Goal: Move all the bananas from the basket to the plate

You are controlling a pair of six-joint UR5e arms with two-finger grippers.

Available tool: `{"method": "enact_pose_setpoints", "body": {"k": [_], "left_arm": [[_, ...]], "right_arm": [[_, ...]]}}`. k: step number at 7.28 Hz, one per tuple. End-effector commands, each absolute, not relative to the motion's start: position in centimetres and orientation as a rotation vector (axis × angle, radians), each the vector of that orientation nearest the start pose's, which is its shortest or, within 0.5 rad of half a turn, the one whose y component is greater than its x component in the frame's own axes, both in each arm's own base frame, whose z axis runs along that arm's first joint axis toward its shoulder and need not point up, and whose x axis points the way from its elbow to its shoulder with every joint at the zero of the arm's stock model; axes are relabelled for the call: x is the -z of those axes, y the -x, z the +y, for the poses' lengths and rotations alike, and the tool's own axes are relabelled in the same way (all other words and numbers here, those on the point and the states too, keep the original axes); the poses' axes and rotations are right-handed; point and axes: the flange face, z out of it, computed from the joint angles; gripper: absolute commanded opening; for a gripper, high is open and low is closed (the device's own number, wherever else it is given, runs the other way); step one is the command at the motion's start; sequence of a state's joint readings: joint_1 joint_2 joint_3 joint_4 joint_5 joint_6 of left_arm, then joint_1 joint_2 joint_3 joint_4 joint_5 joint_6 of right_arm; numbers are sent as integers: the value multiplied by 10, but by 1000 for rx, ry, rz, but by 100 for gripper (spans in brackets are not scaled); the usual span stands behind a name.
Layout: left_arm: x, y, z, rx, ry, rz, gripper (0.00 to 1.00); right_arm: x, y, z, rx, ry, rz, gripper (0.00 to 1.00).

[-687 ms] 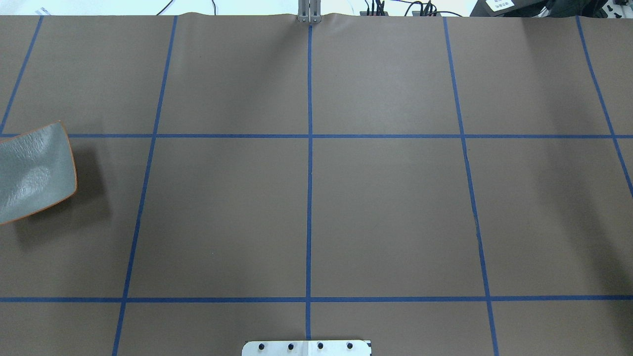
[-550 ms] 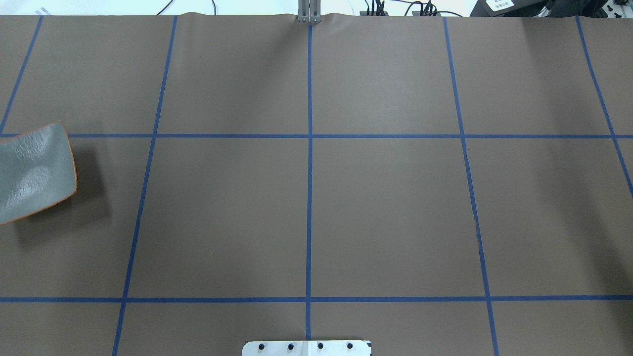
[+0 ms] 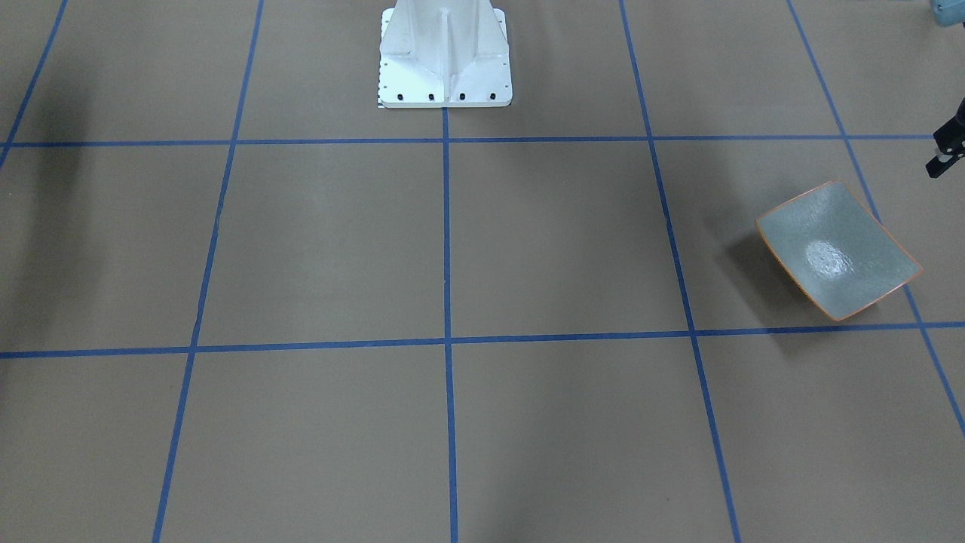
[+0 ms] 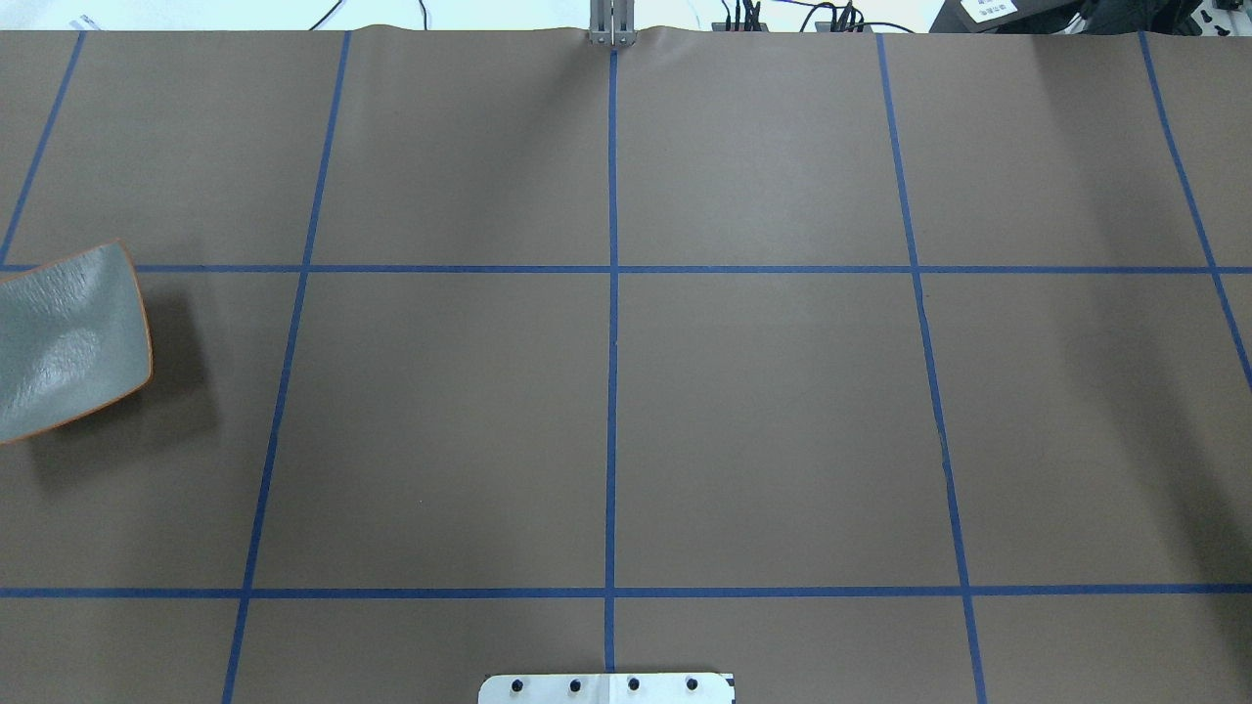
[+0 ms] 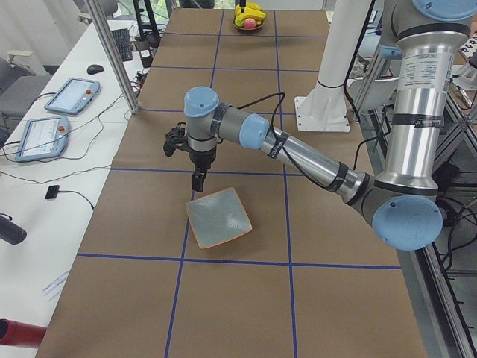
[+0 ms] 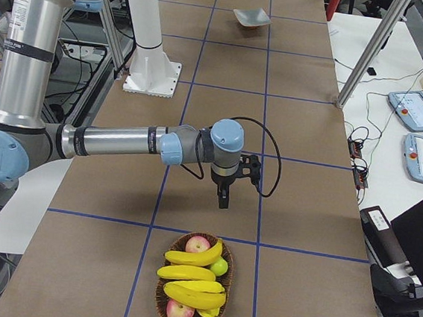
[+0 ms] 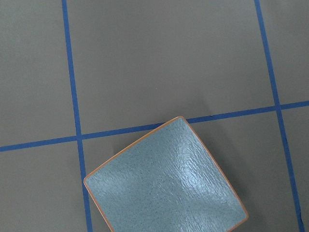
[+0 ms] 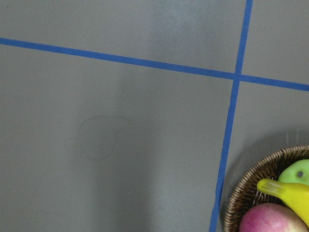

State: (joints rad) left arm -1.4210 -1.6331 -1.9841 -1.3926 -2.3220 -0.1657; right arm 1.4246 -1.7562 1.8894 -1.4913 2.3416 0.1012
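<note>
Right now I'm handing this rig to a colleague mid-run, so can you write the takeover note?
Left end effector: hangs near the plate; open or shut cannot be told.
Right end effector: hovers short of the basket; open or shut unclear too.
Bananas: lying in the basket.
Done: nothing; the plate is bare.
Left: move every banana to the plate.
</note>
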Motion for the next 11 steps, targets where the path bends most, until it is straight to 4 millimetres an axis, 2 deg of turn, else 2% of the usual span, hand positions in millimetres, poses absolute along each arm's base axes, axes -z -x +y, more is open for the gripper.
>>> {"method": "enact_pose_setpoints", "body": {"k": [1,3,4,5,7,9,11], "left_arm": [[-455,-9,-498,-88,-148,770,100],[-459,-9,-494,-90,-145,782,100],[-457,-9,-493,-92,-150,783,100],[-456,-9,-493,-93,-153,783,100],[-457,-10,-494,-95,-150,780,100],[-458,-10,-494,-93,-148,780,100],[-456,-10,-494,-94,-151,782,100]], "right_arm": [[-580,-4,-426,112,-101,-783,100],[-574,-5,-424,102,-110,-782,100],[-589,-8,-422,79,-81,-779,100],[-616,-37,-418,5,-60,-777,100],[-661,-69,-420,-37,-35,-748,100],[-714,-113,-408,-53,-20,-722,99],[-761,-130,-398,-97,-12,-728,98]]}}
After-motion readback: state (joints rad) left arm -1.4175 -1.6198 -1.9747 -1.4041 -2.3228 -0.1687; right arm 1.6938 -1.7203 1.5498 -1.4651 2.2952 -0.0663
